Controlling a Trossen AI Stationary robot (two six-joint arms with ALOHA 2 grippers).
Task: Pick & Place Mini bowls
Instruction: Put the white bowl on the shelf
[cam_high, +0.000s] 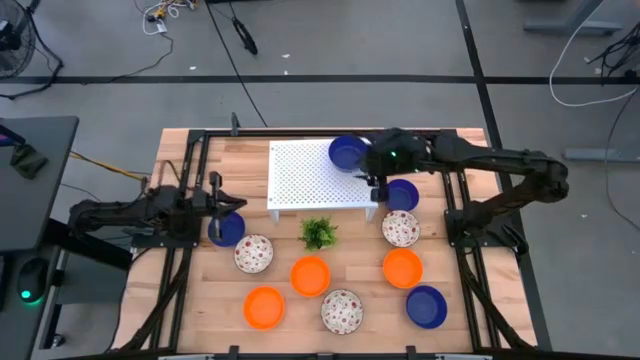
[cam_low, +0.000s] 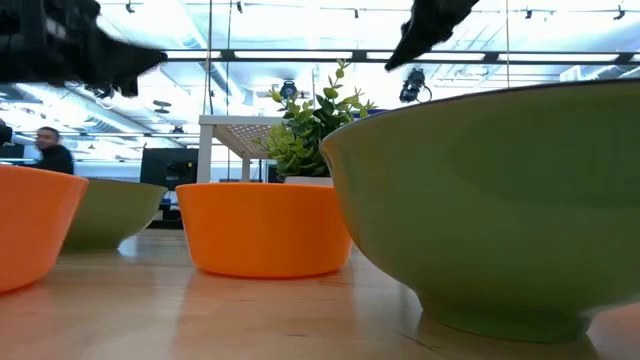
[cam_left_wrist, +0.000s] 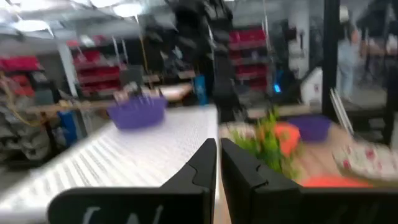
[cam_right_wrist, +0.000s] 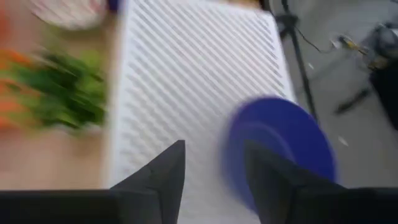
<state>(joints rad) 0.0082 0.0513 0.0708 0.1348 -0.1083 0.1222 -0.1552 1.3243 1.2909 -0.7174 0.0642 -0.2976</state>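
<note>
With one blue bowl (cam_high: 347, 152) already on the rack (cam_high: 318, 178), the right end effector (cam_high: 374, 180), fingers apart and empty beside it, should clear before the left end effector (cam_high: 224, 207), fingers closed, works near the blue bowl at the worktop's left (cam_high: 228, 230).

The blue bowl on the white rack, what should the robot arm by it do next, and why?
Probably pull the right end effector back toward the table bowls. Its fingers are open and the blue bowl already sits on the white rack, apart from them. Another blue bowl waits nearby.
</note>
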